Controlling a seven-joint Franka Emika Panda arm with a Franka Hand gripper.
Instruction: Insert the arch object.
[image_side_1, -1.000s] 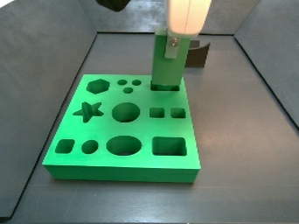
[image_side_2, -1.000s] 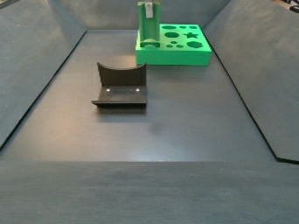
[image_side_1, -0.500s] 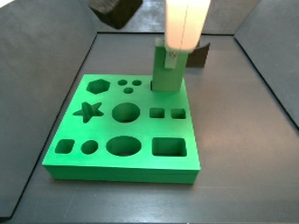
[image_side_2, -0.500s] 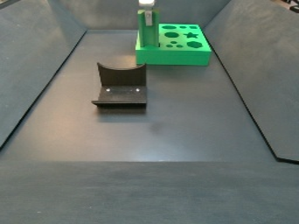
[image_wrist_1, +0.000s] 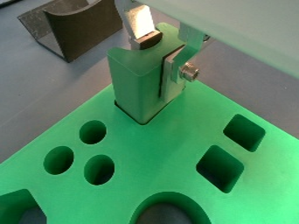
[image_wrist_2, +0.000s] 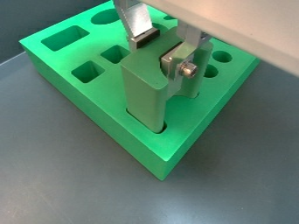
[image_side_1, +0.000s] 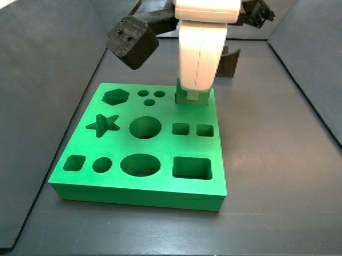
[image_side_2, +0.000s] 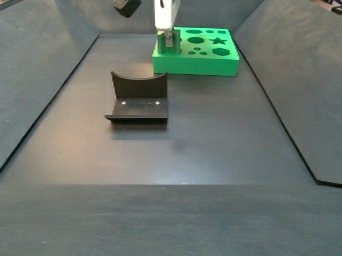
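Observation:
The piece between my fingers is a tall green block (image_wrist_1: 138, 87) with a groove down one face; I take it for the arch object. It stands upright in a cutout near the far edge of the green board (image_wrist_1: 152, 166), its lower end inside the hole. My gripper (image_wrist_1: 160, 57) is shut on its upper part, one finger in the groove, the other on the opposite face. The same grip shows in a wrist view (image_wrist_2: 162, 54) on the block (image_wrist_2: 142, 96). In a side view the arm hides most of the block (image_side_1: 191, 97). No dark brown-grey arch block shows.
The board (image_side_1: 167, 148) has several other shaped holes: star, hexagon, circles, squares. The dark fixture (image_side_2: 136, 97) with a curved top edge stands on the grey floor, apart from the board (image_side_2: 201, 66); it also shows in a wrist view (image_wrist_1: 70, 31). Sloped grey walls ring the floor.
My gripper has come down with the green block. The block stood high above the board before; now it sits deeper in its cutout and the arm hides most of it.

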